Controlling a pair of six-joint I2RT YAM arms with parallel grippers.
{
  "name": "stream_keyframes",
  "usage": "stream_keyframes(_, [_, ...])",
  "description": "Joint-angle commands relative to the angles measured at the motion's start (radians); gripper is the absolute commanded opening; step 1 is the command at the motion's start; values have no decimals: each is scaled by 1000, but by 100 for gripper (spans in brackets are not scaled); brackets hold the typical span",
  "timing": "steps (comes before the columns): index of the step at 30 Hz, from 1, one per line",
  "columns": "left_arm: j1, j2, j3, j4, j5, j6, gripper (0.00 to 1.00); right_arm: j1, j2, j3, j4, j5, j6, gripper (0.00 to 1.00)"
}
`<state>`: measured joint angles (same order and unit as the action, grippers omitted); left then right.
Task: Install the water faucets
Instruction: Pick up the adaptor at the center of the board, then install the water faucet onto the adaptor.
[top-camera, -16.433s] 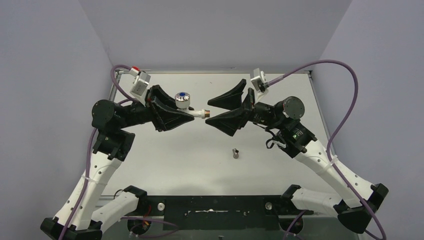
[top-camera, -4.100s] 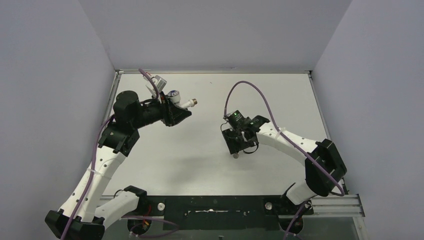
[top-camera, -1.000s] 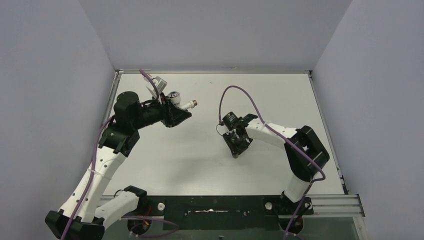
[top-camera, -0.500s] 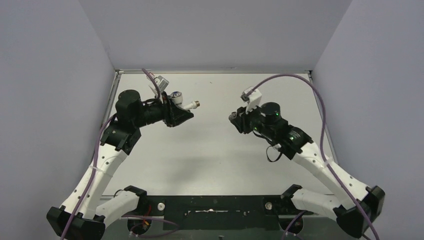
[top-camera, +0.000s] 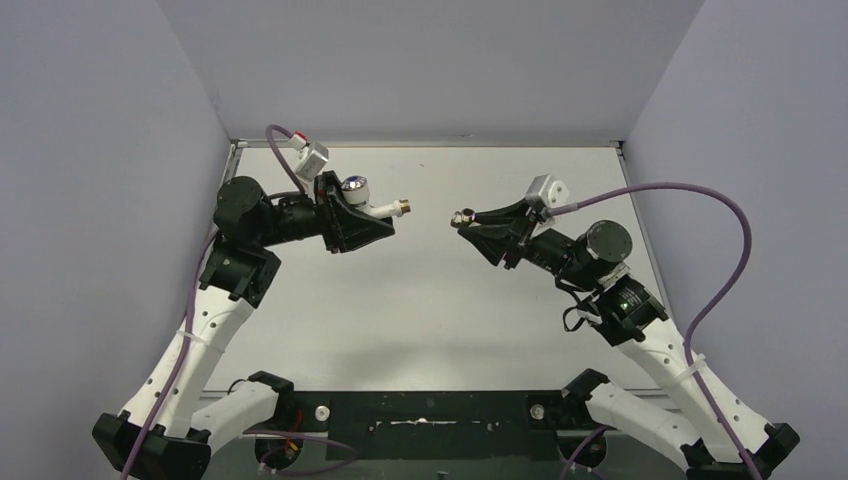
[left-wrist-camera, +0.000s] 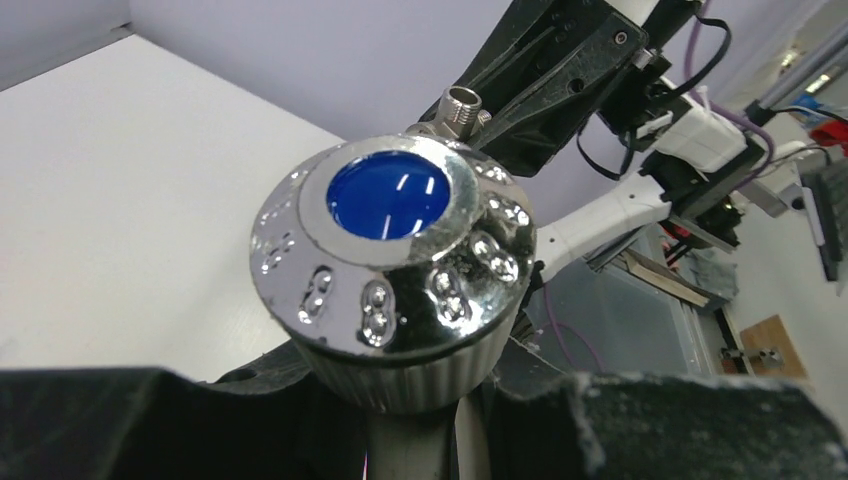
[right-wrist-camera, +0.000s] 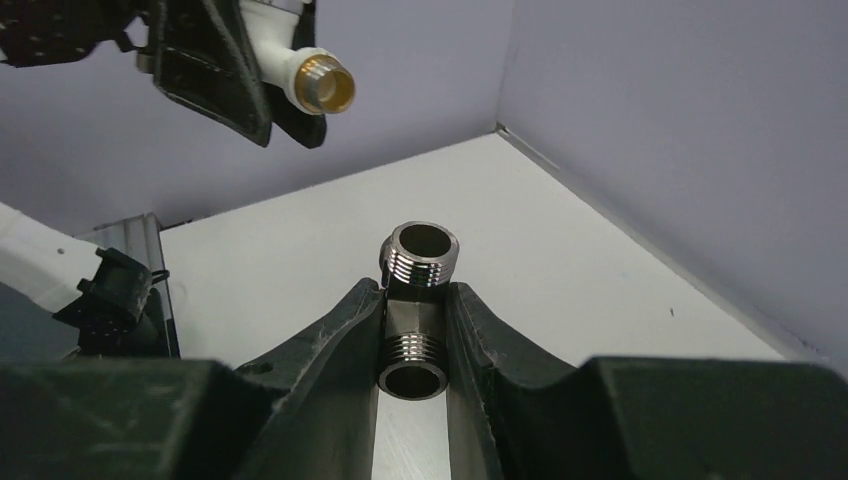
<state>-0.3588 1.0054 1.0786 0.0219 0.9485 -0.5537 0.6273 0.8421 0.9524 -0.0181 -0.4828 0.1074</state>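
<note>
Gripping the water faucet (top-camera: 372, 203) by its white body, the left tool (top-camera: 362, 208) is pressed tight on it in the air above the bench (top-camera: 420, 310). The faucet's round chrome knob (left-wrist-camera: 392, 262), with its blue dot, sits just above this tool's grip. In the left wrist view the knob fills the centre, and its white stem runs down between the black pads (left-wrist-camera: 120, 425). The spout, with its brass threaded end (top-camera: 404, 209), sticks out past the fingertips to the right and points towards the other arm. A gap of air separates this brass end from the small grey metal threaded fitting (top-camera: 463, 216); the two are near and roughly level, but apart. The right tool (top-camera: 472, 224) pinches that fitting at its middle. In the right wrist view one threaded end juts beyond the tips and the other lies back between the fingers (right-wrist-camera: 320, 350). There the faucet's brass mouth hangs up and to the left of the fitting, ahead of the right tool's tips. The right tool too is raised off the bench surface.
</note>
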Motion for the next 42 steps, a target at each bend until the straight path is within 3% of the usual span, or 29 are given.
stream_keyframes(1, [1, 0, 64, 216, 139, -103, 0, 1, -44, 76, 180, -170, -68, 0])
stream_keyframes(8, [-33, 2, 88, 264, 217, -138, 0, 48, -36, 102, 221, -330, -241, 0])
stream_keyframes(16, [-107, 8, 107, 227, 260, -110, 0, 205, -26, 149, 99, -281, -579, 0])
stream_keyframes(23, [-119, 0, 112, 224, 277, -101, 0, 215, -24, 195, 71, -274, -615, 0])
stream_keyframes(31, [-140, 7, 127, 156, 271, -50, 0, 215, 34, 300, -106, -251, -680, 0])
stream_keyframes(42, [-141, 14, 146, 76, 242, 9, 0, 230, 71, 370, -192, -235, -662, 0])
